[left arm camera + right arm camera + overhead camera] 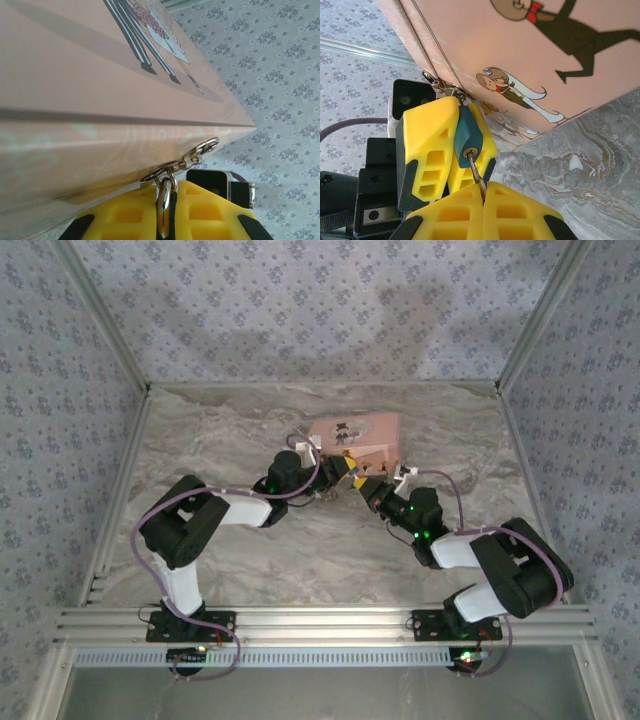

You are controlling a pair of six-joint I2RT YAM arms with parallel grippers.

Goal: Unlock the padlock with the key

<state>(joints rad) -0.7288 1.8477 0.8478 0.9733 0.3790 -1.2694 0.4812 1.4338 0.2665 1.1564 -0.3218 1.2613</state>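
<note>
The small dark padlock [468,137] hangs from the latch [451,91] on the pink tin [520,55]. My left gripper [464,116] is shut on the padlock, one yellow finger on each side of it. In the left wrist view, the padlock's silvery shackle [164,202] sits clamped in my left gripper [172,195], looped through the latch ring [162,174]. My right gripper [484,192] is shut on the key [476,175], whose tip is in the brass keyhole [470,151]. From above, the left gripper [338,468] and the right gripper [360,482] meet at the tin's near edge.
The pink tin [355,435], with a cartoon couple on its lid, lies on the marble tabletop [230,550] past the middle. Patterned walls and metal frame posts [110,330] enclose the table. Both arms are bent inward, with open tabletop to their left, right and front.
</note>
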